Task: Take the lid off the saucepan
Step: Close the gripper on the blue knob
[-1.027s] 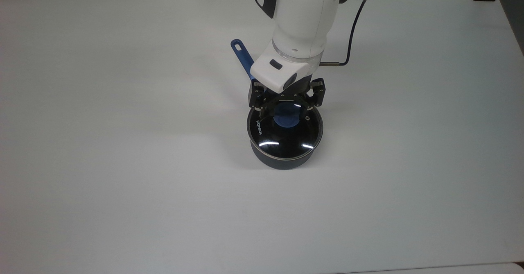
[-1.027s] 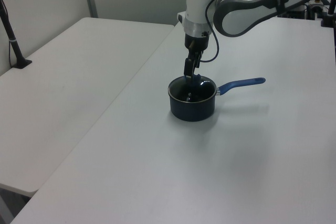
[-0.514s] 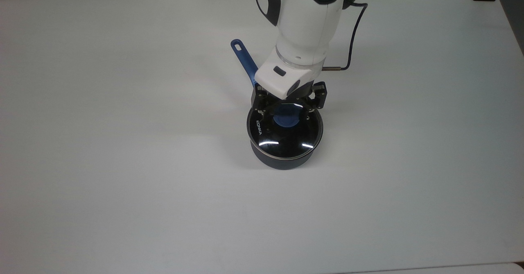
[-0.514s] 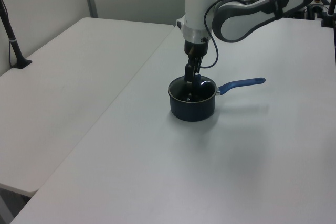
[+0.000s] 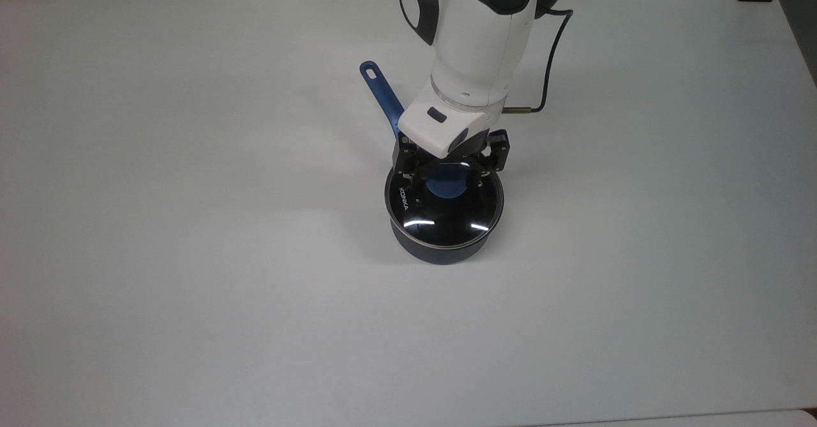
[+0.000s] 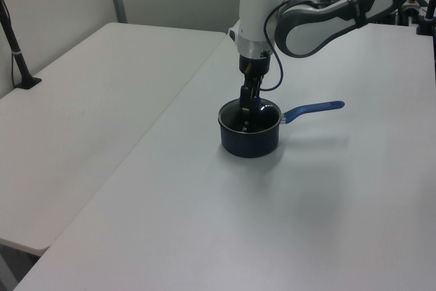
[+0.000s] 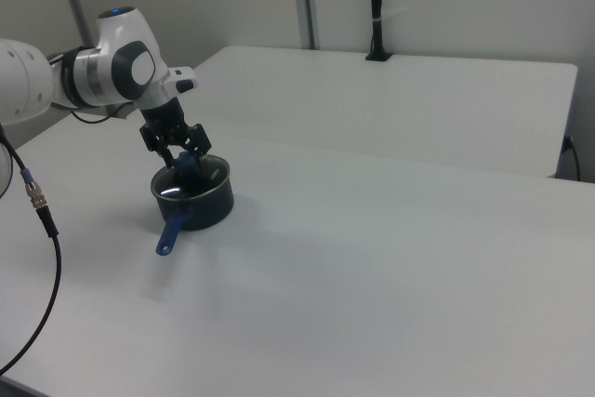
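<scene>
The saucepan (image 5: 440, 248) stands mid-table in the top view, dark grey, with its blue handle (image 5: 382, 95) pointing to the far left. The glass lid (image 5: 447, 216) sits flat on it, with its blue knob (image 5: 447, 189) at the centre. My gripper (image 5: 447, 181) hangs straight down over the lid, open, with one black finger (image 5: 413, 178) on each side of the knob, close to it. The left view shows the saucepan (image 6: 249, 138) with my gripper (image 6: 249, 105) low over it. In the right view my gripper (image 7: 183, 161) reaches into the top of the saucepan (image 7: 195, 200).
The white table (image 5: 191, 254) spreads wide around the pan. A black cable (image 5: 550, 50) loops off the arm's wrist. A second table (image 6: 88, 107) adjoins on the left view's left, with a black clamped post (image 6: 15, 46). The same post (image 7: 375, 6) stands far back in the right view.
The gripper has come down toward the lid and its fingers are still open beside the knob. Lid and saucepan have not moved.
</scene>
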Action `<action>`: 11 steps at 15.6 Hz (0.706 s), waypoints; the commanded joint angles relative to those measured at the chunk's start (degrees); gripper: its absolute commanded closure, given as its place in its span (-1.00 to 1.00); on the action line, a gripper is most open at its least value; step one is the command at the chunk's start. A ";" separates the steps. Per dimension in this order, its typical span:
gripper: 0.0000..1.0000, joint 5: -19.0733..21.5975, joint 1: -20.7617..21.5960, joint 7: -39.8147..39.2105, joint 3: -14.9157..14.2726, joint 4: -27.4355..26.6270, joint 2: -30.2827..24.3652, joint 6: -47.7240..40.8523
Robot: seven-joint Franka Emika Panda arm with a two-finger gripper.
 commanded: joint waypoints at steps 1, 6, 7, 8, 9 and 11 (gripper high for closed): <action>-0.64 -0.91 0.64 -0.12 -0.53 -0.41 -0.71 -0.72; -0.28 -0.39 0.56 0.05 -0.53 -0.32 -1.23 -1.34; -0.27 -0.39 0.56 0.06 -0.53 -0.32 -1.23 -1.34; -0.27 -0.39 0.56 0.06 -0.53 -0.32 -1.32 -1.34; -0.27 -0.39 0.56 0.06 -0.53 -0.32 -1.41 -1.42; -0.26 -0.21 0.38 0.14 -0.53 -0.32 -1.85 -1.86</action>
